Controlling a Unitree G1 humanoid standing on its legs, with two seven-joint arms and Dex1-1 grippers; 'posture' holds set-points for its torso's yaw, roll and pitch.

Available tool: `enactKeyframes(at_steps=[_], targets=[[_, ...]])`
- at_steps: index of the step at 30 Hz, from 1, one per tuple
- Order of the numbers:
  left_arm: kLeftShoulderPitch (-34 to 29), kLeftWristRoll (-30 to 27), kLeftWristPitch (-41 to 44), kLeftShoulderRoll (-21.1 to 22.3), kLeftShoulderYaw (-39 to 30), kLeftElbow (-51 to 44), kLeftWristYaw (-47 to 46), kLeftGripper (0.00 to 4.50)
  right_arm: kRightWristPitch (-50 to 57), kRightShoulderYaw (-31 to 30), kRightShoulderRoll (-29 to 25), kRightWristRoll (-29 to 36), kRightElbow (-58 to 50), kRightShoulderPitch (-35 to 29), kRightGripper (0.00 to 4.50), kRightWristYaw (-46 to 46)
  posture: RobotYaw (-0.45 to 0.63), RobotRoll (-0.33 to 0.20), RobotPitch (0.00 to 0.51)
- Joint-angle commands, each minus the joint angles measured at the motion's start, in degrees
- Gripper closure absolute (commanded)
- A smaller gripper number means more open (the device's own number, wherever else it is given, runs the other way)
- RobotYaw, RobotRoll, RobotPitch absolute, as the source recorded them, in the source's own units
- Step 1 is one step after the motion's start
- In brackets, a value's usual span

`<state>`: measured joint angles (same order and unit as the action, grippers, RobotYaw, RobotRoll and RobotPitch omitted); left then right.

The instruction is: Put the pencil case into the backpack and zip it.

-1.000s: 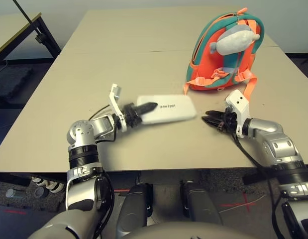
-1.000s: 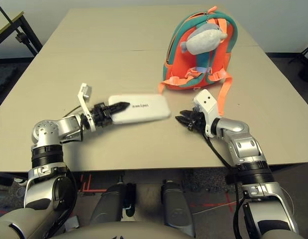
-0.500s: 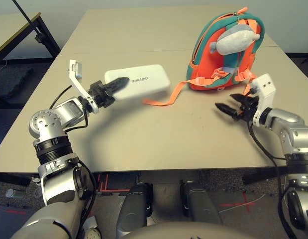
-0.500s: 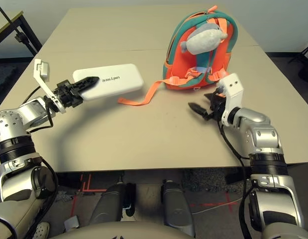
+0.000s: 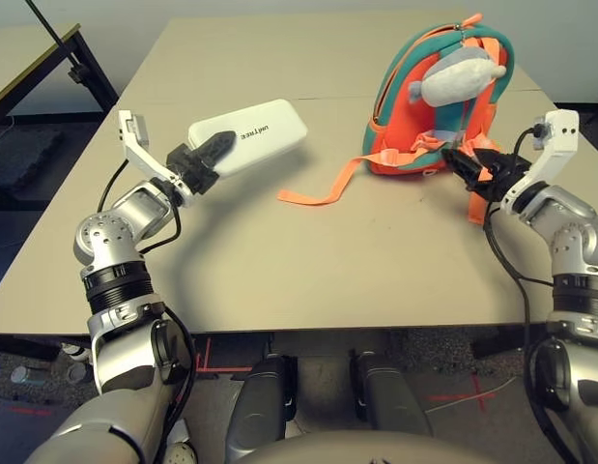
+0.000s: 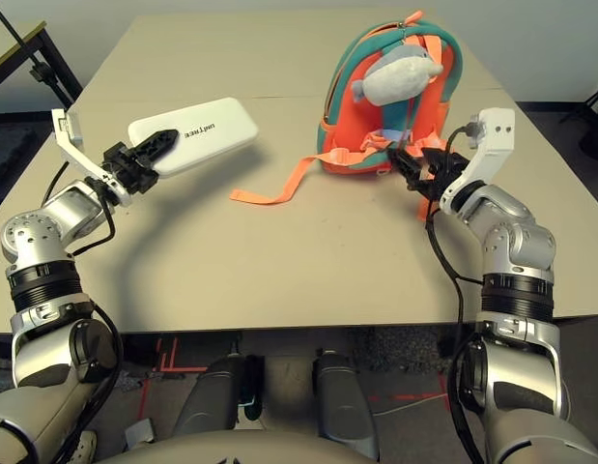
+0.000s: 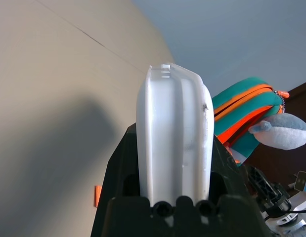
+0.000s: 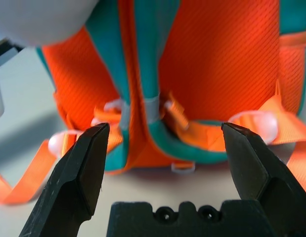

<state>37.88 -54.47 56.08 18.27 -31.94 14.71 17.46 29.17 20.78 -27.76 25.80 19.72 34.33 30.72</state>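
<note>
My left gripper (image 5: 210, 155) is shut on one end of the flat white pencil case (image 5: 255, 135), holding it in the air above the table's left half, tilted up toward the backpack. In the left wrist view the pencil case (image 7: 173, 133) stands edge-on between the black fingers (image 7: 118, 168). The orange and teal backpack (image 5: 429, 97) stands upright at the back right with a grey whale charm (image 5: 458, 75) on it. My right gripper (image 5: 465, 162) is open, pointing at the backpack's lower straps. The right wrist view has the backpack (image 8: 217, 64) between the spread fingers (image 8: 83, 168).
A loose orange strap (image 5: 323, 188) trails from the backpack across the table toward the middle. A dark table leg and frame (image 5: 71, 58) stand at the far left beyond the table edge. A seam (image 5: 327, 97) runs across the tabletop.
My left arm lifted the pencil case off the table and carried it up and left. My right gripper opened wider and rose from the table's front to the backpack's straps.
</note>
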Motion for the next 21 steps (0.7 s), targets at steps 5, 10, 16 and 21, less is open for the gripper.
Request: enactKeyframes(at_steps=[5,10,16,21], targets=[[-0.16,-0.36,-1.04,-0.87,0.97,-1.09,-0.29,3.26,-7.28,-2.11,2.62,-2.44,9.94,6.44,0.00,-0.21,-0.15,0.000,0.104],[-0.47,-0.59,-1.02,-1.51,1.42,-1.98,-0.75,3.26,-12.46,-3.03,3.72,-4.30,18.06,10.63,0.00,-0.13,-0.15,0.000,0.104],[-1.05,-0.75,-0.87,-2.00,1.95,-2.96,-1.03,3.26,-17.73,-3.89,4.29,-6.53,25.02,13.50,0.00,0.17,-0.14,0.000,0.105],[-1.17,-0.65,-0.83,-2.25,2.29,-3.12,-1.03,3.26,-19.75,-4.48,4.34,-6.75,26.48,13.84,0.59,1.37,-0.15,0.000,0.108]])
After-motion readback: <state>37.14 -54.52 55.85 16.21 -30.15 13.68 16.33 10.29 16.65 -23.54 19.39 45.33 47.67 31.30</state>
